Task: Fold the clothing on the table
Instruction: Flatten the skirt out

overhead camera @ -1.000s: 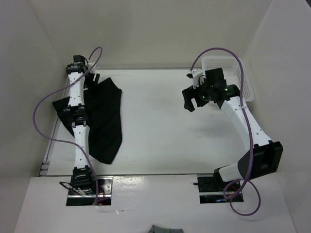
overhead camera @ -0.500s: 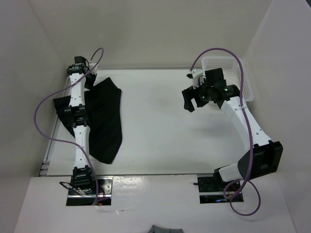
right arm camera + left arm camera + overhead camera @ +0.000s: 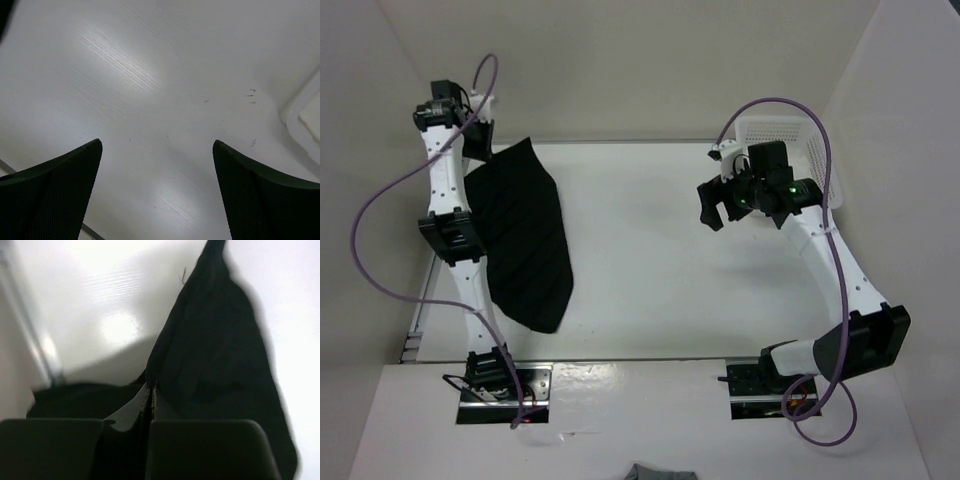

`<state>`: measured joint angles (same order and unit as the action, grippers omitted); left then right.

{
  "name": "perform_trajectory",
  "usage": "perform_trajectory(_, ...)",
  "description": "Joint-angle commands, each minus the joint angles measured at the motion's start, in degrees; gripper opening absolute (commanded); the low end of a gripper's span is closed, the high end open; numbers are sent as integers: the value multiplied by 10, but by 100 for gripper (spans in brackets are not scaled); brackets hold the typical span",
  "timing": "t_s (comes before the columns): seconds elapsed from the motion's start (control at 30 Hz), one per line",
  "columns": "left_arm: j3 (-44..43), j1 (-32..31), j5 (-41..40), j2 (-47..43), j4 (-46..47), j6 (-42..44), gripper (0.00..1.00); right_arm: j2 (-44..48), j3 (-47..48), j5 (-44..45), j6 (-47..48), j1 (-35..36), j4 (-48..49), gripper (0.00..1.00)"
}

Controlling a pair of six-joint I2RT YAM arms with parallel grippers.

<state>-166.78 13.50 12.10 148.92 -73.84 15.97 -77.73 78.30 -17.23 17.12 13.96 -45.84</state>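
Note:
The clothing (image 3: 525,240), a black pleated skirt, lies along the left side of the table (image 3: 660,260), its far end lifted. My left gripper (image 3: 478,142) is raised at the far left corner, shut on that far edge. In the left wrist view the jaws (image 3: 151,390) pinch a fold of black fabric, and the rest of the skirt (image 3: 215,350) hangs down toward the tabletop. My right gripper (image 3: 717,205) hovers at the right, open, with only bare table between its fingers (image 3: 157,145).
A white mesh basket (image 3: 820,160) stands at the far right corner behind the right arm; its corner (image 3: 305,117) shows in the right wrist view. White walls border the table on the left, back and right. A purple cable loops beside each arm.
My left gripper has shut on the skirt's far edge and risen up and leftward, drawing the fabric out from under the arm. The right arm has barely moved.

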Motion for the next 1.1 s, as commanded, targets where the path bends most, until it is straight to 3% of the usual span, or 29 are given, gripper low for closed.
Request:
perform_trajectory(0.0,56,4,41,-166,-5,-32,0,39,-1,-14,-6,4,16,95)
perform_trajectory(0.2,260,10,81,-338,-5,-37,0,45,-11,-20,-6,4,22,95)
perform_trajectory(0.43,498,15,74,-569,78,-70,0,72,-28,-20,-6,9,22,95)
perform_trajectory(0.63,535,43,93,-650,37,-65,0,77,-28,-20,-6,14,22,95)
perform_trajectory(0.7,488,43,93,-655,9,-59,0,77,-28,-20,-6,14,22,95)
perform_trajectory(0.87,411,-8,114,-635,2,-99,0,104,-39,-9,-6,14,29,95)
perform_trajectory(1.0,435,-42,225,-614,-4,-85,0,136,-59,19,-11,14,34,95)
perform_trajectory(1.07,482,-99,247,-623,43,-95,0,141,-65,25,-11,14,29,95)
